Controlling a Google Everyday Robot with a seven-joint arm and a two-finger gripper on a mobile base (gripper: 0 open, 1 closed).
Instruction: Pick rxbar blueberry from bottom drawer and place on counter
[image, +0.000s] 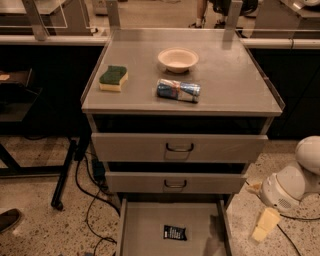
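Observation:
The rxbar blueberry (174, 233), a small dark flat wrapper with white lettering, lies on the grey floor of the open bottom drawer (142, 225), near its middle. The counter (235, 80) is the flat grey cabinet top above. My gripper (263, 226) hangs low at the right of the cabinet, outside the drawer and to the right of the bar, below the white arm housing (287, 185). It holds nothing that I can see.
On the counter are a green-and-yellow sponge (113, 78), a cream bowl (178, 59) and a shiny blue-silver can (178, 90). Two upper drawers with dark loop handles (179, 148) are slightly pulled out. Cables (92, 200) and a black stand leg (65, 175) lie on the floor at left.

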